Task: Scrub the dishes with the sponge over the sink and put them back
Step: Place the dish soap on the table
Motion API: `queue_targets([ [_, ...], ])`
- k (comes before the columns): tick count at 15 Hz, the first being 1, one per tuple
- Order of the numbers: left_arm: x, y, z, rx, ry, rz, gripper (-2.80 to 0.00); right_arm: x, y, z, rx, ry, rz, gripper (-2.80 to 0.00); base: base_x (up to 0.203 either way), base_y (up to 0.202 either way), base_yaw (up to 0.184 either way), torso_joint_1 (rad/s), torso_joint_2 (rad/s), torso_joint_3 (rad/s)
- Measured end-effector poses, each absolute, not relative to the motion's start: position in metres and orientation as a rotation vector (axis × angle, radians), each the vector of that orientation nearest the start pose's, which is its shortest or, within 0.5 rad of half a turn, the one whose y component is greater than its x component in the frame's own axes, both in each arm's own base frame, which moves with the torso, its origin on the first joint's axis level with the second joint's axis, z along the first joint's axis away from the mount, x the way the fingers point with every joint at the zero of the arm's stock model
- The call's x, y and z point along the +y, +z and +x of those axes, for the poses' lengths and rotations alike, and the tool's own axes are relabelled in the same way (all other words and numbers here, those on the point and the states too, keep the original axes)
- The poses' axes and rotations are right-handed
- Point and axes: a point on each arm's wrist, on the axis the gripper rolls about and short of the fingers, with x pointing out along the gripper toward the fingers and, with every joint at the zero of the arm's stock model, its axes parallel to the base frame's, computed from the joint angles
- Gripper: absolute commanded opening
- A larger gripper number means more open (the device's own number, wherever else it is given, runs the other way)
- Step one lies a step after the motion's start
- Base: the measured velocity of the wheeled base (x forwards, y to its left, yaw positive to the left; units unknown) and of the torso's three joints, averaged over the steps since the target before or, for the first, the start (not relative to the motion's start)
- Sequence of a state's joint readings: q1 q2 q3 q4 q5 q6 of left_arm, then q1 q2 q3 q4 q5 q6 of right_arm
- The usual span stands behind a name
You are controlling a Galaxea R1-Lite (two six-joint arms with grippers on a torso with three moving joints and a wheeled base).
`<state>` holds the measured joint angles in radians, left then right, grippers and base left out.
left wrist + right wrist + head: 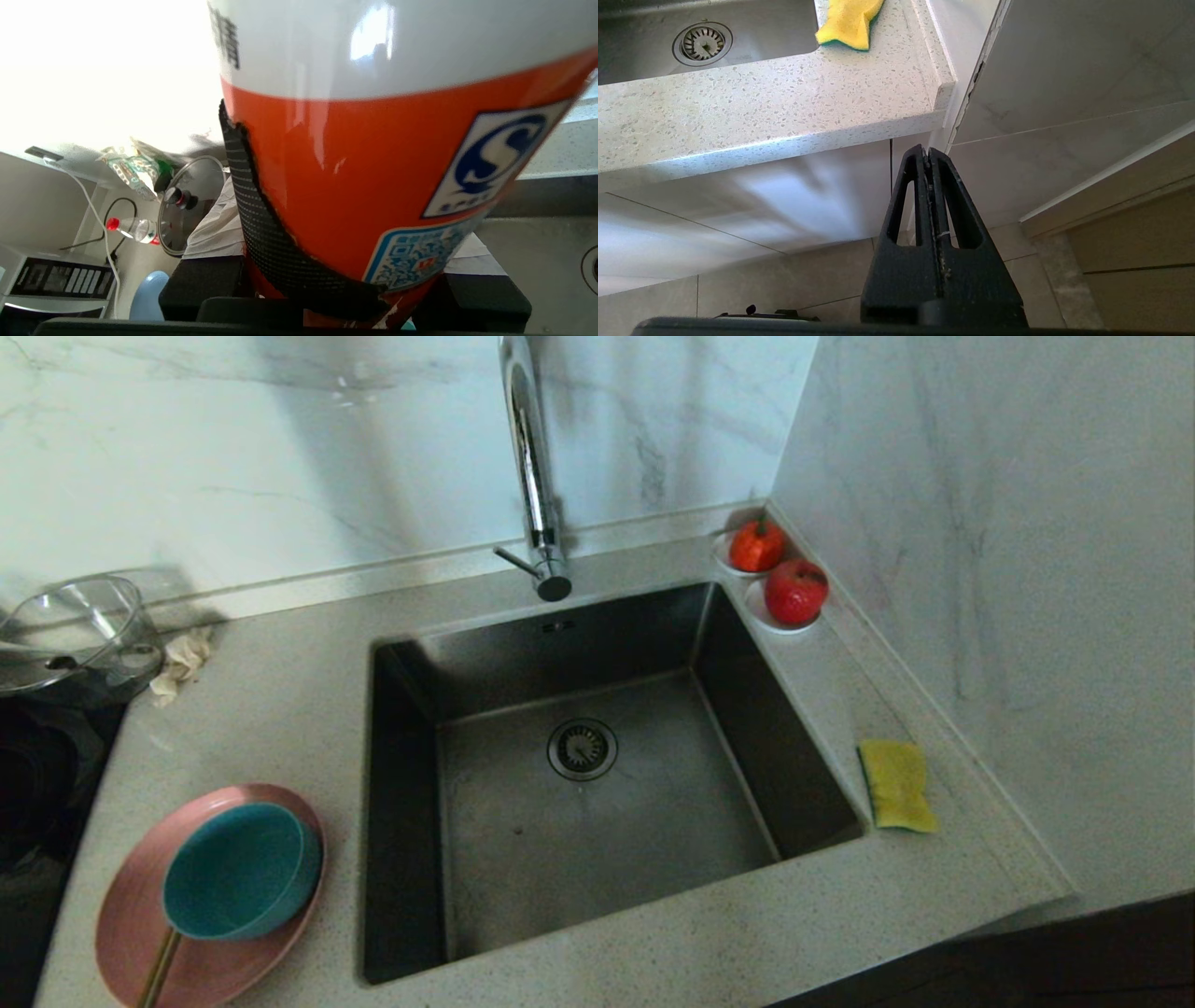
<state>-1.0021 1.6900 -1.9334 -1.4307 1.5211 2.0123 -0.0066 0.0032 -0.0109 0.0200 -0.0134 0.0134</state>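
My left fingers (345, 280) pinch an orange-and-white bottle (373, 154). My right fingers (930, 156) are pressed together, parked out past the tabletop (653, 943) edge. The sponge (896, 784) lies at the sink's (401, 803) three o'clock; the teal bowl (241, 870) sits in the pink plate (131, 915) at eight o'clock.

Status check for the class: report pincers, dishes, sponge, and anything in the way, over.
Left pincer clamped on an orange-and-white bottle. Right pincer shut, parked in front of the counter. Teal bowl on pink plate; sponge right of sink. Nothing in the basin.
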Motion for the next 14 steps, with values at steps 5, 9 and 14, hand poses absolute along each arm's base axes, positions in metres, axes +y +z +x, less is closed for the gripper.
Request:
queue_targets([
  [5,-0.133,0.495,0.113,-0.116,0.63,0.254,-2.8,0.0,0.077,-0.023,0.012,-0.02,0.014,-2.8,0.0,0.0,0.0,0.0,0.0,0.0],
  [9,-0.139,0.496,0.117,-0.215,0.647,0.287,-2.8,0.0,0.077,-0.023,0.012,-0.021,0.014,-2.8,0.0,0.0,0.0,0.0,0.0,0.0],
  [14,-0.154,0.498,0.127,-0.175,0.605,0.513,-2.8,0.0,0.077,-0.023,0.012,-0.021,0.013,-2.8,0.0,0.0,0.0,0.0,0.0,0.0],
])
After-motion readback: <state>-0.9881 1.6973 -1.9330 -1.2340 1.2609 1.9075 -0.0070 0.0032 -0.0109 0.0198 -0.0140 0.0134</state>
